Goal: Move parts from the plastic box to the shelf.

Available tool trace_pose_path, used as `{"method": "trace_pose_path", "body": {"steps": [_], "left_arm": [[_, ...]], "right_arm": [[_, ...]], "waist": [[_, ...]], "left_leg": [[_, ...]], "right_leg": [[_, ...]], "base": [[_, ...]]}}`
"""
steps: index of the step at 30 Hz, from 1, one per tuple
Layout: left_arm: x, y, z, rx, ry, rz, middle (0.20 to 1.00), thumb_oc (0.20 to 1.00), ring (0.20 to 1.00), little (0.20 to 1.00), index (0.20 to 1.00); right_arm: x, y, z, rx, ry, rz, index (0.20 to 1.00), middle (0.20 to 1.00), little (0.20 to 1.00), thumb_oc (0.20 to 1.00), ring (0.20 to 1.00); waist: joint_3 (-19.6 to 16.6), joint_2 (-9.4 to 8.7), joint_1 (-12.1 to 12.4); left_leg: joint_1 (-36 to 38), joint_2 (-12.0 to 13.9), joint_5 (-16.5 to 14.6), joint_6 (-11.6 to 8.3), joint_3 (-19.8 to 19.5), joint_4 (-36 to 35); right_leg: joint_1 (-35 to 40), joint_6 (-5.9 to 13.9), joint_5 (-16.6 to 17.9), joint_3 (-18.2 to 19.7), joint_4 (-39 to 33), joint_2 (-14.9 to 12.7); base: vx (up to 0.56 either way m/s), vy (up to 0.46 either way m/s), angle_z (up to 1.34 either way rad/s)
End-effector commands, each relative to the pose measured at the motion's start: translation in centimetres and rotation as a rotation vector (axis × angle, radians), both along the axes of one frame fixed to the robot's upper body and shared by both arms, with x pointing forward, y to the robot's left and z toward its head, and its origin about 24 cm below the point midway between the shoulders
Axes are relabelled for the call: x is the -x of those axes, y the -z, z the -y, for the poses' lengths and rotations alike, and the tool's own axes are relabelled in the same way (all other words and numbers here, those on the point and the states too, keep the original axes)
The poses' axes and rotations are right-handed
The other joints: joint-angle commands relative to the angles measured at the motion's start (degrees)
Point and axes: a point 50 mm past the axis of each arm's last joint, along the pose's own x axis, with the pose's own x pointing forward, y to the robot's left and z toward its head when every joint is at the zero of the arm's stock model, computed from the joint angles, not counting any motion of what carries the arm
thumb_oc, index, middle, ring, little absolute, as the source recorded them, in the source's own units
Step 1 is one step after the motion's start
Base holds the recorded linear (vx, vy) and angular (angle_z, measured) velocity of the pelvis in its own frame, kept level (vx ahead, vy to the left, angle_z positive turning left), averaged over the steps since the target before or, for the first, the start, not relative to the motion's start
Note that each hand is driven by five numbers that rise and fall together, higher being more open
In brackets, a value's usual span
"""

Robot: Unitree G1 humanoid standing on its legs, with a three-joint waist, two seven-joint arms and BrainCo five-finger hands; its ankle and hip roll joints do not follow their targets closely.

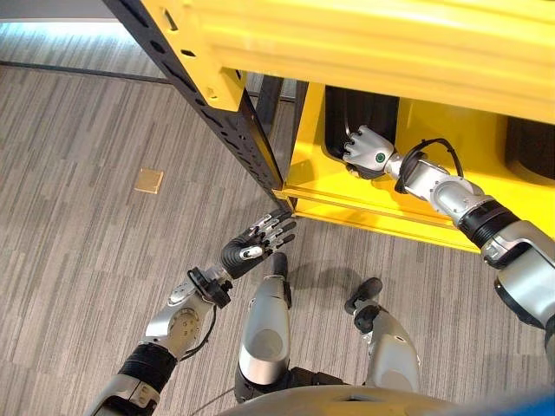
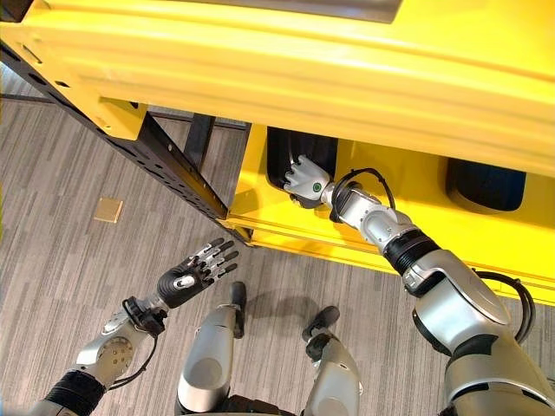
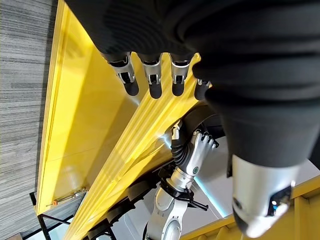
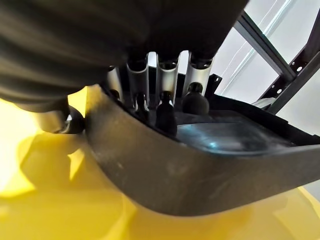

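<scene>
We judged this to be the placing step: our right hand (image 2: 305, 180) reached into the yellow shelf (image 2: 260, 227) and had hold of a black moulded part (image 4: 200, 170), which lay on the shelf's lower deck, under the yellow upper beam (image 2: 286, 78). In the right wrist view our fingers (image 4: 165, 112) hooked over the part's rim with the thumb pressed against its outer wall, so the hand was closed on it. Our left hand (image 1: 257, 242) hung below the shelf's black upright (image 1: 221, 104), over the grey floor (image 1: 87, 217), its fingers straight and spread, holding nothing.

As we saw it, the next move called for settling the part flat on the deck, uncurling the fingers from the rim and drawing the hand out without dragging it.

The part looked like a dark, matte, curved shell with a rounded outer wall, a thick lip and a glossy hollow inside. Another black part (image 2: 486, 184) sat farther along the same deck, well apart from it.
</scene>
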Motion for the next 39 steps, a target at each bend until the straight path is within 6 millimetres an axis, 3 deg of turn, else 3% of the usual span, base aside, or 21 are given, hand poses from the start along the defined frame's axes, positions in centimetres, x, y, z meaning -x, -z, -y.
{"method": "trace_pose_path", "body": {"steps": [1, 9, 13, 14, 18, 20, 28, 30, 31, 39], "left_arm": [[0.2, -1.7, 0.4, 0.016, 0.066, 0.099, 1.000, 1.000, 1.000, 1.000, 1.000], [-0.1, -2.0, 1.0, 0.009, 0.083, 0.107, 1.000, 1.000, 1.000, 1.000, 1.000], [-0.1, -2.1, 1.0, 0.009, 0.083, 0.107, 1.000, 1.000, 1.000, 1.000, 1.000], [-0.6, -2.5, 1.8, 0.012, 0.092, 0.116, 1.000, 1.000, 1.000, 1.000, 1.000], [-0.9, -2.9, 2.4, 0.023, 0.100, 0.126, 1.000, 1.000, 1.000, 1.000, 1.000], [-1.1, -3.1, 2.9, 0.021, 0.125, 0.127, 1.000, 1.000, 1.000, 1.000, 1.000], [-1.0, -2.8, 3.0, 0.034, 0.128, 0.118, 1.000, 1.000, 1.000, 1.000, 1.000], [-0.9, -2.6, 2.9, 0.034, 0.126, 0.118, 1.000, 1.000, 1.000, 1.000, 1.000], [-0.8, -2.5, 2.9, 0.034, 0.124, 0.116, 1.000, 1.000, 1.000, 1.000, 1.000], [-0.7, -2.5, 2.3, 0.035, 0.110, 0.118, 1.000, 1.000, 1.000, 1.000, 1.000]], "right_arm": [[0.1, 1.9, 3.0, 0.107, 0.117, -0.076, 0.200, 0.200, 0.200, 0.200, 0.200], [-1.2, 0.3, 4.4, -0.384, 0.370, -0.199, 0.200, 0.200, 0.200, 0.200, 0.200], [-1.2, 0.3, 4.4, -0.385, 0.371, -0.200, 0.200, 0.200, 0.200, 0.200, 0.200], [-1.4, 0.5, 4.2, -0.554, 0.397, -0.267, 0.200, 0.200, 0.200, 0.200, 0.200], [-1.6, 0.4, 3.3, -0.550, 0.367, -0.270, 0.200, 0.200, 0.200, 0.200, 0.200], [-1.6, 0.0, 2.3, -0.462, 0.316, -0.241, 0.200, 0.200, 0.200, 0.200, 0.200], [-1.1, 0.0, 0.6, -0.218, 0.187, -0.195, 0.200, 0.200, 0.200, 0.200, 0.200], [-1.0, 0.0, 0.4, -0.187, 0.169, -0.192, 0.200, 0.200, 0.200, 0.200, 0.200], [-0.9, 0.1, 0.2, -0.156, 0.153, -0.189, 0.200, 0.200, 0.200, 0.200, 0.200], [-1.0, -0.2, 0.2, -0.113, 0.148, -0.186, 0.200, 0.200, 0.200, 0.200, 0.200]], "waist": [[1.2, 0.98, 1.9], [1.8, 1.06, 1.3], [1.8, 1.06, 1.3], [1.9, 1.45, 0.6], [1.9, 1.68, 0.3], [2.0, 1.83, 0.0], [2.0, 1.82, 0.0], [2.0, 1.74, 0.0], [1.9, 1.61, 0.0], [2.0, 0.82, 0.6]], "left_leg": [[-0.1, 1.9, 3.0, -1.00, 1.4, -3.3], [-0.6, 2.6, 2.4, -0.89, 1.6, -1.8], [-0.7, 2.6, 2.3, -0.89, 1.6, -1.8], [-1.2, 2.8, 1.7, -0.68, 2.0, -0.6], [-1.9, 3.0, 0.9, -0.49, 2.0, 1.1], [-3.3, 3.5, 1.2, 0.32, 2.2, 2.6], [-4.3, 4.3, -0.4, 0.64, 1.9, 6.1], [-4.4, 4.6, -0.6, 0.63, 2.0, 6.5], [-4.0, 4.7, -2.1, -0.08, 1.5, 7.6], [-6.3, 6.1, -3.8, 0.18, 0.6, 11.7]], "right_leg": [[0.7, 8.63, -6.3, 0.1, 9.9, -6.4], [0.3, 8.37, -6.7, 0.1, 10.8, -6.5], [0.3, 8.37, -6.7, 0.1, 10.8, -6.5], [-0.5, 8.19, -7.0, 0.2, 11.9, -6.9], [-1.3, 8.02, -7.4, 0.4, 13.1, -7.2], [-2.6, 6.94, -6.9, 0.2, 13.9, -7.4], [-4.0, 6.65, -8.2, 0.8, 17.5, -8.2], [-4.2, 6.65, -8.4, 0.7, 18.1, -8.3], [-3.9, 7.57, -9.6, 1.3, 19.2, -8.6], [-6.0, 7.23, -10.9, 1.4, 23.2, -9.3]], "base": [[0.00, 0.000, 0.00], [-0.01, -0.010, 0.01], [-0.01, -0.003, 0.00], [-0.05, -0.012, 0.00], [-0.04, -0.002, 0.00], [-0.10, -0.003, -0.06], [-0.01, -0.003, -0.02], [0.04, -0.003, -0.02], [0.07, -0.013, -0.06], [0.01, -0.031, 0.00]]}}
